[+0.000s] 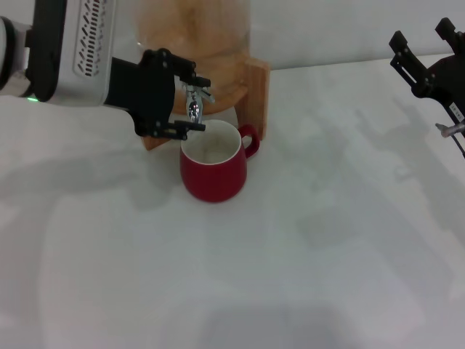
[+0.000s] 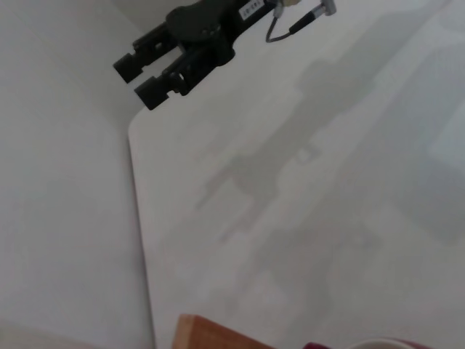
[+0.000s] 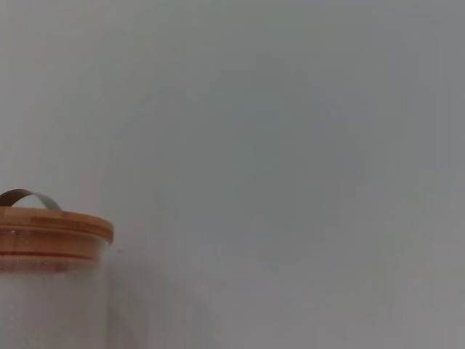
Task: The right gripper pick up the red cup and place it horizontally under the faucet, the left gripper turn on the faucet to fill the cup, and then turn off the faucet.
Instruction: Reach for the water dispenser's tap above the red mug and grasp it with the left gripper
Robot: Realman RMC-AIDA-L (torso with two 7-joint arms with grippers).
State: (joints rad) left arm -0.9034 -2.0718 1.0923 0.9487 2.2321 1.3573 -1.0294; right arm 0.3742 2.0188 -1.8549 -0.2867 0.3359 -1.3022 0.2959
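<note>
The red cup point(image 1: 213, 169) stands upright on the white surface point(image 1: 290, 276), mouth up, its axis vertical and its small loop handle pointing toward the robot's right, next to the wooden frame point(image 1: 256, 93) of the drink dispenser point(image 1: 196, 43). The faucet point(image 1: 195, 102) hangs just above the cup's rear rim, spout pointing down into it. The left gripper point(image 1: 182, 94) reaches in slanting downward from the robot's left, its jaws spread and bracketing the faucet, one finger above the lever and one below beside the spout; whether they press on it I cannot tell. The cup sits just below these jaws, apart from them. The right gripper point(image 1: 425, 58) is held up well off to the right, jaws apart and holding nothing.
</note>
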